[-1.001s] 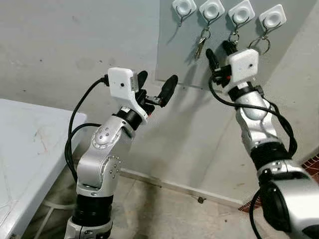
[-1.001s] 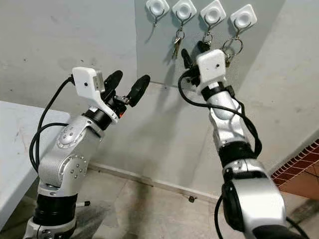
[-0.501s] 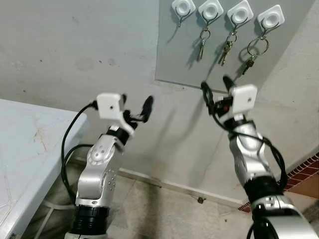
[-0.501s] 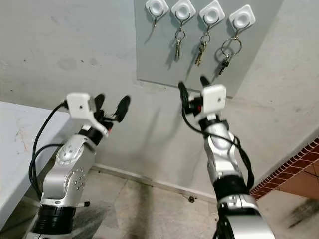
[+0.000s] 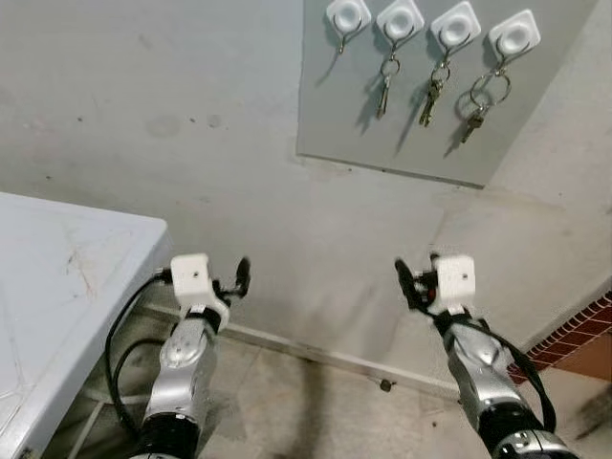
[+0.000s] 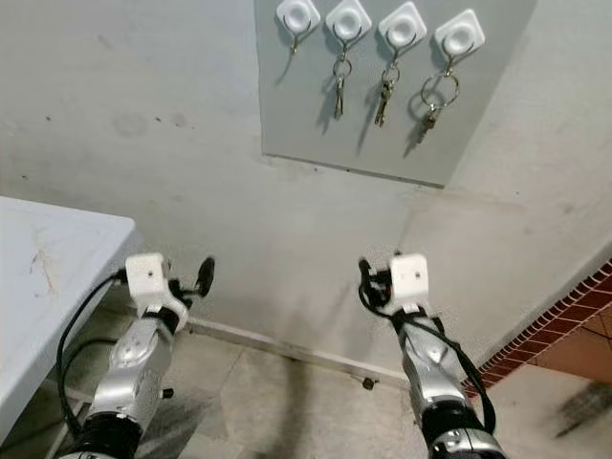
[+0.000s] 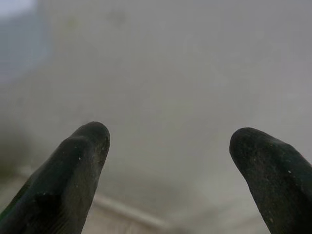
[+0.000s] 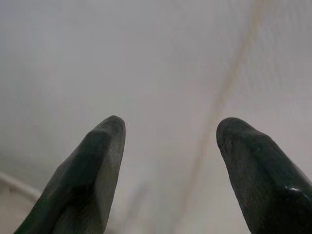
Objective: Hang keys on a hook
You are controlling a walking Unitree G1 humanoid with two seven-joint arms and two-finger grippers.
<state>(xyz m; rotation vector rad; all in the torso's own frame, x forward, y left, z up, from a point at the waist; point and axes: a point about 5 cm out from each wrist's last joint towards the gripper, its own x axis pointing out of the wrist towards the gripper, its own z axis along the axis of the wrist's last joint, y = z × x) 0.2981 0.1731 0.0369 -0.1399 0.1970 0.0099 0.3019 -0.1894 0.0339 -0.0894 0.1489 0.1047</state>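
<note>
A grey panel (image 5: pixel 411 134) on the wall carries four white hooks. The leftmost hook (image 5: pixel 344 17) is bare. Key bunches hang from the other three: one (image 5: pixel 384 88), a second (image 5: pixel 430 96) and a third (image 5: pixel 475 110) on a large ring. Both arms are held low, far below the panel. My left gripper (image 5: pixel 236 279) is open with nothing between its fingers (image 7: pixel 78 165). My right gripper (image 5: pixel 415 275) is open and empty too, its fingertips (image 8: pixel 105 146) pointing at bare wall.
A white table (image 5: pixel 57 287) stands at the left, its corner close to my left arm. A skirting strip (image 5: pixel 316 352) runs along the foot of the wall, with a small dark object (image 5: pixel 384 384) on the floor beside it. Red brick tiling (image 5: pixel 595 320) shows at the right.
My right gripper has drawn back and down from the third hook, leaving the keys hanging there. Both arms have dropped from panel height to low in front of me.
</note>
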